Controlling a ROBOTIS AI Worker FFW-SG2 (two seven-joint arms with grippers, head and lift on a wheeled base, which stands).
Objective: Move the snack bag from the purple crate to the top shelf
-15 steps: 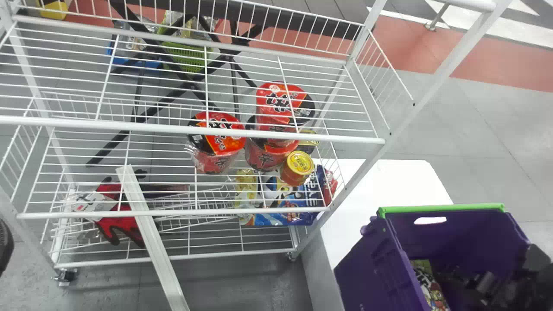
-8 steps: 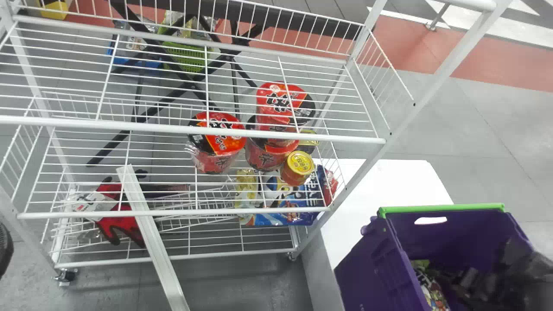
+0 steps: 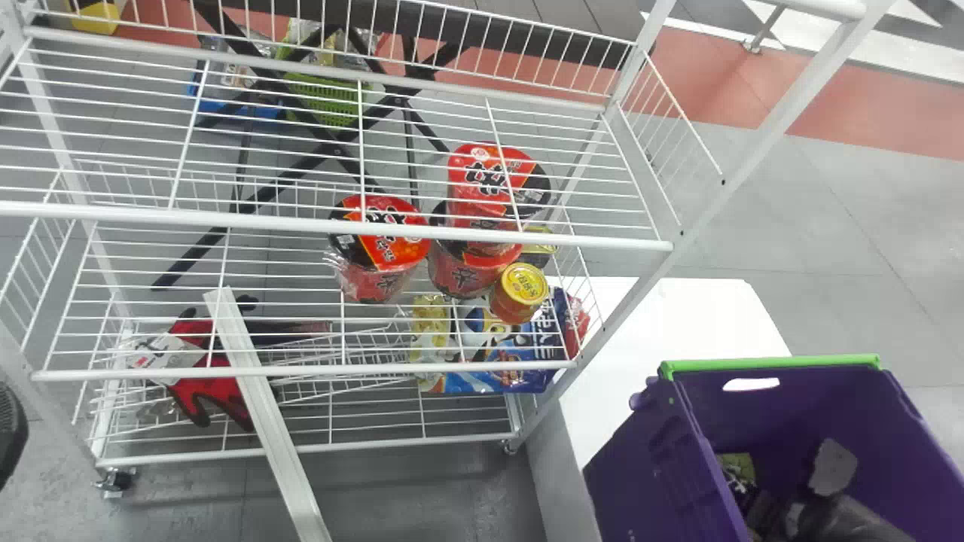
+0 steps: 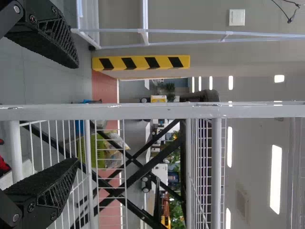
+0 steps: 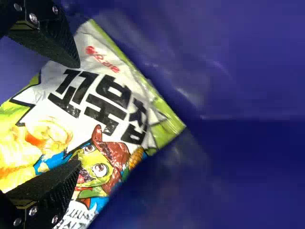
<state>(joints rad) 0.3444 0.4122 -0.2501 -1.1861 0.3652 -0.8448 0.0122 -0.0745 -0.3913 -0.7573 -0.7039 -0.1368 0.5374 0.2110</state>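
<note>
Purple crate walls (image 3: 761, 414) surround our right gripper (image 5: 78, 114), spread wide, empty, over the snack bag (image 5: 114, 109), likely for pinching. Our left gripper (image 4: 77, 113) gapes empty.

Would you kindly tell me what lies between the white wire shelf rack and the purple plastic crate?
In the head view, a white, flat tabletop lies between the rack and the crate.
</note>
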